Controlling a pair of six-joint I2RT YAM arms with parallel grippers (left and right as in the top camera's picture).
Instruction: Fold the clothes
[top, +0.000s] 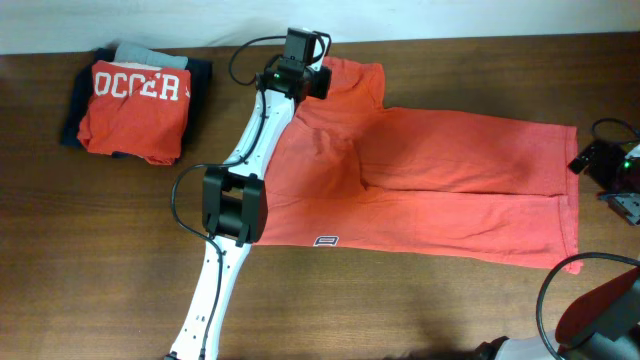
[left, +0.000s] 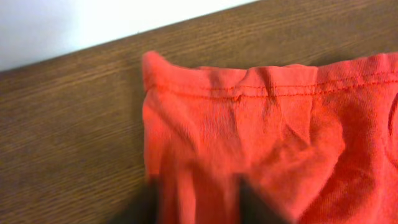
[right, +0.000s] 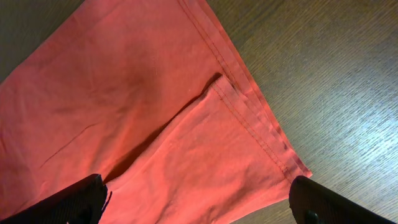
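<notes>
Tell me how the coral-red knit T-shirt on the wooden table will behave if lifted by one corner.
The coral-red T-shirt is probably floppy: it lies flat with soft creases, so it should drape and sag. The thin fabric looks light. Pushed across the wooden table, it may bunch rather than slide.

The left arm (top: 235, 200) stretches far forward, left tool (left: 199, 208) partly open; right tool (right: 199, 205) spread wide.

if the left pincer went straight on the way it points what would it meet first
The red shirt: the left pincer points into the sleeve cloth just short of its stitched hem, with the table beyond. The view is blurred up close, so it may already touch.
</notes>
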